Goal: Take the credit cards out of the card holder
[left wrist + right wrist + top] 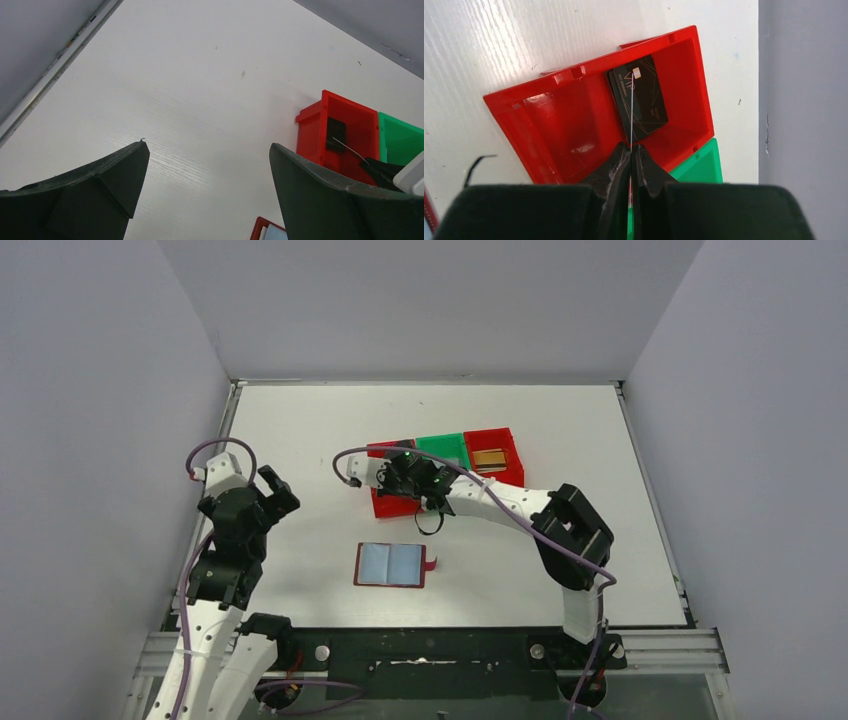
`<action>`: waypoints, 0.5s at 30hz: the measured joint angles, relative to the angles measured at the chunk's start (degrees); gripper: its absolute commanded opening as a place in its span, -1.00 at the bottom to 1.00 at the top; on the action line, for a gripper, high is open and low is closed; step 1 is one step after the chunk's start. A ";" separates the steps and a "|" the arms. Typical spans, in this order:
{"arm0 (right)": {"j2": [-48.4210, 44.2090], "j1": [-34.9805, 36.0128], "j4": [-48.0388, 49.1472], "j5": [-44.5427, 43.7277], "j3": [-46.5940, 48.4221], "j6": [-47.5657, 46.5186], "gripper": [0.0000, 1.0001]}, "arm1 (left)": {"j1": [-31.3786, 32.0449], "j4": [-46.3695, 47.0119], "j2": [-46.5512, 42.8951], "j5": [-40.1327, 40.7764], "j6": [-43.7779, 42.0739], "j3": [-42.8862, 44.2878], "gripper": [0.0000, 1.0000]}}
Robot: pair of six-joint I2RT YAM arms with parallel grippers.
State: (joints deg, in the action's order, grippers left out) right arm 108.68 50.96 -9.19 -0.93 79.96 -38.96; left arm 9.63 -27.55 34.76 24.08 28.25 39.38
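Right hand (630,150) is clamped tight on a thin card (631,117), held edge-on right above the red bin (559,130) where a dark card (649,107) already lies. Left hand (209,147) hangs spread wide over the surface (200,75). Card holder (391,564) lies unfolded flat nearer the arms, well apart from that bin.

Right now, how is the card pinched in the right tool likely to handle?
The card sticks out of the right tool as a straight hairline, no droop, so probably stiff and light. Seen edge-on it is very thin; dropped into the red bin, it would likely lie flat like the dark card there, hard to pinch again.
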 measured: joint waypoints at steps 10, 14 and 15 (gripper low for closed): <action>6.14 -1.20 -1.14 -0.15 6.36 -8.76 -1.00 | 0.00 0.07 -0.90 1.01 -0.07 -0.26 0.86; 8.96 -1.90 -0.94 -0.44 8.28 -10.60 -1.00 | 0.00 0.22 -1.57 1.57 -0.04 -0.28 0.86; 9.64 -2.05 -0.90 -0.48 8.46 -11.04 -1.00 | 0.00 0.26 -1.66 1.75 -0.04 -0.28 0.86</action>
State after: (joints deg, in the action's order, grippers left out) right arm 118.32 48.90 -10.09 -1.41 88.42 -50.00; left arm 9.63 -27.29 33.10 25.82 28.21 39.09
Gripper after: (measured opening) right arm 0.028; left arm 0.928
